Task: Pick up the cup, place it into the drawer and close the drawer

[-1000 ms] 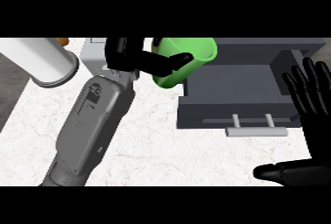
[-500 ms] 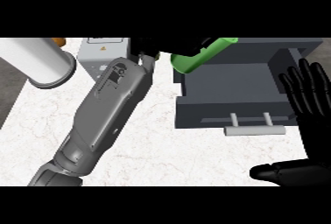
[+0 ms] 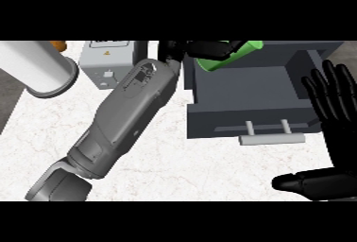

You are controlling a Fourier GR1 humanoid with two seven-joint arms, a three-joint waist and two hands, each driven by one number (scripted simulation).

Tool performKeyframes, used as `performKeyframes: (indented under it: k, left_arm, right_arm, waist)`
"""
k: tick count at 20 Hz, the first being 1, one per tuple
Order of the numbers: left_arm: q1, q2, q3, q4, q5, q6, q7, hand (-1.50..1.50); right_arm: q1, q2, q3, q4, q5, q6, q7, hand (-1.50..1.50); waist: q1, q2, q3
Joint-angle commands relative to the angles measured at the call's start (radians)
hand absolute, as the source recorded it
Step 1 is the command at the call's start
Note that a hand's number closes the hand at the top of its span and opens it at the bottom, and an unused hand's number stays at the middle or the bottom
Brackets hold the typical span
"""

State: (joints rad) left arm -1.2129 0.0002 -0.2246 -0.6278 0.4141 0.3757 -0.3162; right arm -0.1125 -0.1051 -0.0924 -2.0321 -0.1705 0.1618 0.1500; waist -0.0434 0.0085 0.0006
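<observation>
Cup, bright green, is being held tilted in the curled fingers of the left hand, over the far left corner of the open grey drawer. Doing this step well is, I judge, a matter of bringing it lower and further right over the drawer's floor before the fingers are letting go, so it is not catching the wall. Right hand is resting open at the right edge, near the drawer's handle.

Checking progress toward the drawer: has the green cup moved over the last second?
Yes. The green cup, held in the left hand, has shifted right and toward the view's top, now over the back-left corner of the open drawer.
</observation>
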Motion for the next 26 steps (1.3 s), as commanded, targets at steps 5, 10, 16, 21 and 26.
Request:
performKeyframes:
  k: [5,10,16,21,26]
  left_arm:
    - [-0.105,0.000,-0.117,0.181,0.088,0.016,-0.028,1.50]
    - [-0.060,0.000,-0.242,0.173,0.153,0.045,-0.049,1.50]
    - [-0.095,0.000,-0.312,0.263,0.143,0.075,-0.033,1.50]
    - [-0.104,0.000,-0.358,0.256,0.173,0.110,-0.013,-1.50]
    - [-0.100,0.000,-0.345,0.173,0.264,0.085,-0.041,-1.50]
  right_arm:
    - [-0.044,0.006,0.002,0.013,-0.004,-0.013,0.009,-1.50]
    - [-0.055,-0.006,0.005,0.050,-0.013,0.017,-0.008,-1.50]
    - [-0.007,0.010,0.026,0.002,-0.036,0.030,-0.006,-1.50]
    - [-0.051,0.015,0.036,0.009,-0.033,0.028,-0.017,-1.50]
    - [-0.083,-0.016,-0.028,0.048,-0.107,0.055,-0.015,-1.50]
  waist:
    - [-0.024,0.007,0.000]
    - [-0.044,0.009,0.001]
    - [-0.076,0.017,0.002]
    - [-0.079,0.020,0.001]
    - [-0.064,0.017,0.001]
